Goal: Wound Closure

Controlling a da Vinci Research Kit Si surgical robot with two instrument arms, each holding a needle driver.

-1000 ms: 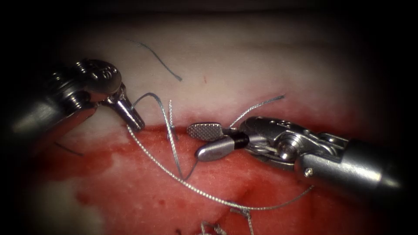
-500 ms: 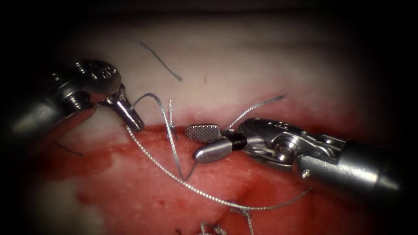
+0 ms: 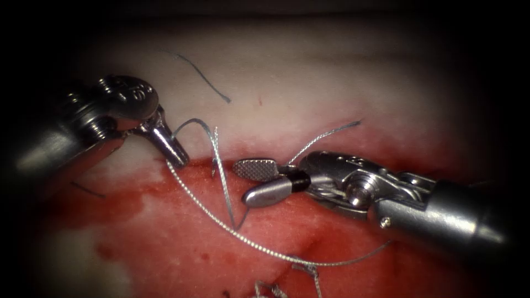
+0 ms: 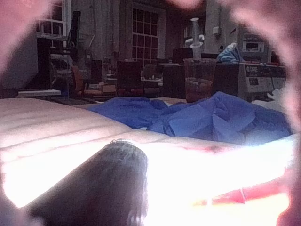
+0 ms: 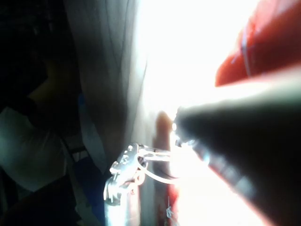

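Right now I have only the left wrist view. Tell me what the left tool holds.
Observer: In the endoscope view, the left tool has its fingers shut on the thread.
Operator: Now report the right tool.
Observer: The right tool has its fingers open and holds nothing. It sits just right of a loop of thread that rises from the tissue.
Operator: Trace the thread from the left fingers.
Observer: It curves down and to the right across the red fluid and passes under the right tool's shaft.
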